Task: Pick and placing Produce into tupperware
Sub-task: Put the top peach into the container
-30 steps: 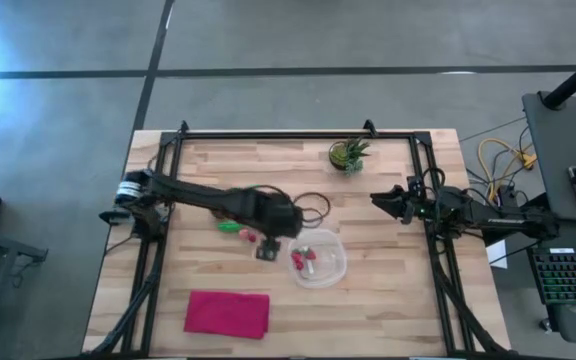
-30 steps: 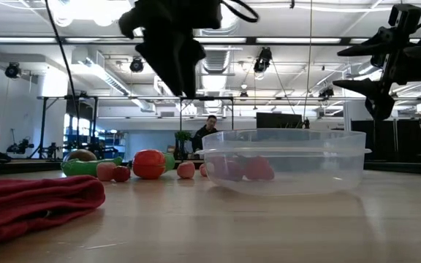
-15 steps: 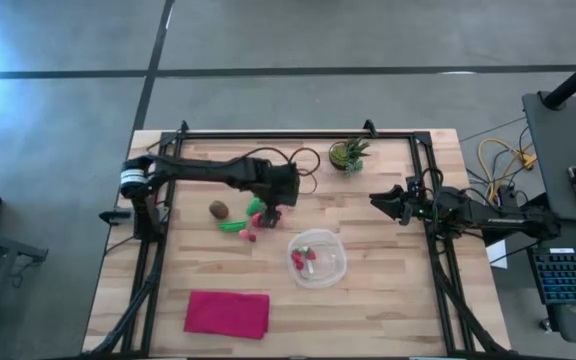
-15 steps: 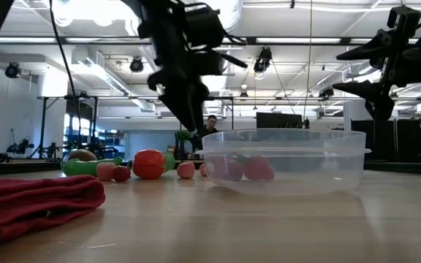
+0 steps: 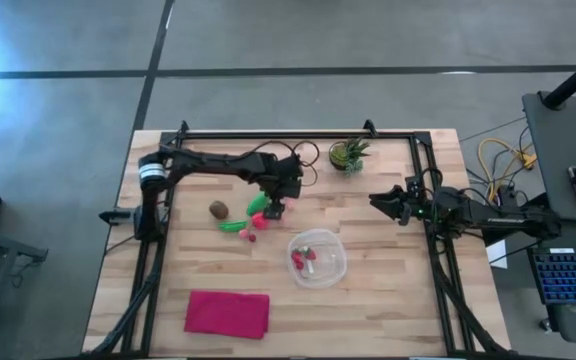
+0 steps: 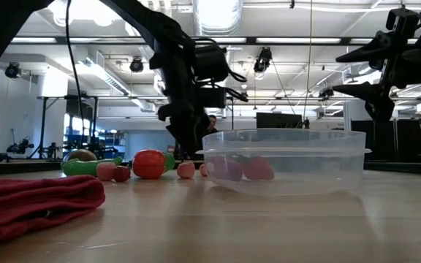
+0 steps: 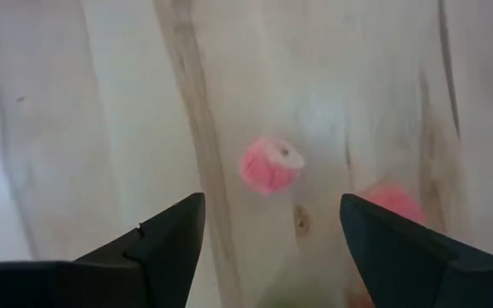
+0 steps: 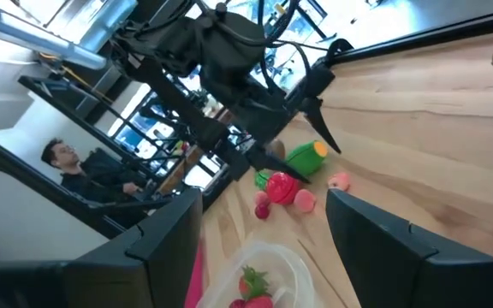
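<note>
Tupperware (image 5: pixel 317 257) sits right of the table's (image 5: pixel 388 310) centre on the bare wood, clear and squarish with rounded corners, holding a few red and pink pieces (image 5: pixel 303 260). In the low view it (image 6: pixel 283 161) is the nearest big thing after the magenta cloth, with those pieces (image 6: pixel 258 169) showing through its wall.

My left arm (image 5: pixel 213 166) stretches from its base at the table's left edge across toward the middle, elbow bent, wrist turned down. My left gripper (image 5: pixel 276 209) hangs over the loose produce, just left of and beyond the container, fingers spread wide with nothing between them (the wrist camera shows only bare wood and a small pink piece (image 7: pixel 270 165) in the gap). A second pink piece (image 7: pixel 394 202) lies just beside it, half behind one finger.

My right arm (image 5: pixel 488 215) waits at the table's right edge, raised, its gripper (image 5: pixel 380 200) pointing left toward the centre with the fingers apart and empty.

A magenta cloth (image 5: pixel 227 312) lies flat near the front left. A potted plant (image 5: pixel 348 154) stands at the far side, right of centre.

Loose produce lies in a cluster left of the container: a green long piece (image 5: pixel 232 226), a brown oval (image 5: pixel 218 209) farthest left, a red piece (image 6: pixel 149 164) and small pink ones (image 5: pixel 251 237).
</note>
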Robot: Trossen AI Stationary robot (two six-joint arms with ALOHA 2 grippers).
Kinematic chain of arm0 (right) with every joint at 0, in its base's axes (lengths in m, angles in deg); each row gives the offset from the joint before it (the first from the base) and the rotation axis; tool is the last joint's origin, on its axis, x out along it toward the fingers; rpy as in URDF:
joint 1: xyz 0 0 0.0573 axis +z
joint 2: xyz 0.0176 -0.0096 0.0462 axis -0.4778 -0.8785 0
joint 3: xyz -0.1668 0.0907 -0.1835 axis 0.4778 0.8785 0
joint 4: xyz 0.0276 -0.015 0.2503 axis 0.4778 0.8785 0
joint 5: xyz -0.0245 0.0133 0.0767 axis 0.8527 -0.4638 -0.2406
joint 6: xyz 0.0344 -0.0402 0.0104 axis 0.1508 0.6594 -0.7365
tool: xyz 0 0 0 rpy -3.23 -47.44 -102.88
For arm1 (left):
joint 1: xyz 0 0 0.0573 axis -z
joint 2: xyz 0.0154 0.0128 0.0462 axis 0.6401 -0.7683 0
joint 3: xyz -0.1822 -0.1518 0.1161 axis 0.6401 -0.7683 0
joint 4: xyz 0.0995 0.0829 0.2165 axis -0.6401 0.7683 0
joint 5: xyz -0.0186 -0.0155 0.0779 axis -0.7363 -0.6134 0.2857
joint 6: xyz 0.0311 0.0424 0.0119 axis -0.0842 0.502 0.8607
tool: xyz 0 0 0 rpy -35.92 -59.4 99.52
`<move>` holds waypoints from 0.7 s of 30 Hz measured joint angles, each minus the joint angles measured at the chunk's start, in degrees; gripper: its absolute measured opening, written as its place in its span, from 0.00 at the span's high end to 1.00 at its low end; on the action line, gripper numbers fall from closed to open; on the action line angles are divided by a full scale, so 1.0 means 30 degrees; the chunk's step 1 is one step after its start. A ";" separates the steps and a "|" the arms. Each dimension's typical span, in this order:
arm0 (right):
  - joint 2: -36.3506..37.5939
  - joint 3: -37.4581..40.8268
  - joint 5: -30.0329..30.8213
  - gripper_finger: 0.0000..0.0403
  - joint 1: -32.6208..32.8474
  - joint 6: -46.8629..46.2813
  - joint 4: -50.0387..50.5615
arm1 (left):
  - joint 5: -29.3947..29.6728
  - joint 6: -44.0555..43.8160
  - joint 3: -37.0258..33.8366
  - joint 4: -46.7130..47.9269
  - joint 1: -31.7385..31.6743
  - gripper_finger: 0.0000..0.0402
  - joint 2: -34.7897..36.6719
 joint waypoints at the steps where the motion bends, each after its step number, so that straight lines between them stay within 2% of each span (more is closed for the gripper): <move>1: -0.0012 0.0000 0.0000 0.40 0.0000 0.0001 0.0027 | -0.0022 -0.0006 0.0004 -0.0065 0.0013 0.36 -0.0125; 9: -0.0213 0.0000 0.0001 0.40 -0.0004 -0.0160 0.0249 | -0.0374 -0.0945 -0.0010 -0.0583 0.0000 0.37 -0.1014; 21: -0.0233 0.0000 0.0000 0.40 -0.0005 -0.0146 0.0260 | -0.0459 -0.1053 0.0041 -0.1501 0.0000 0.60 -0.1345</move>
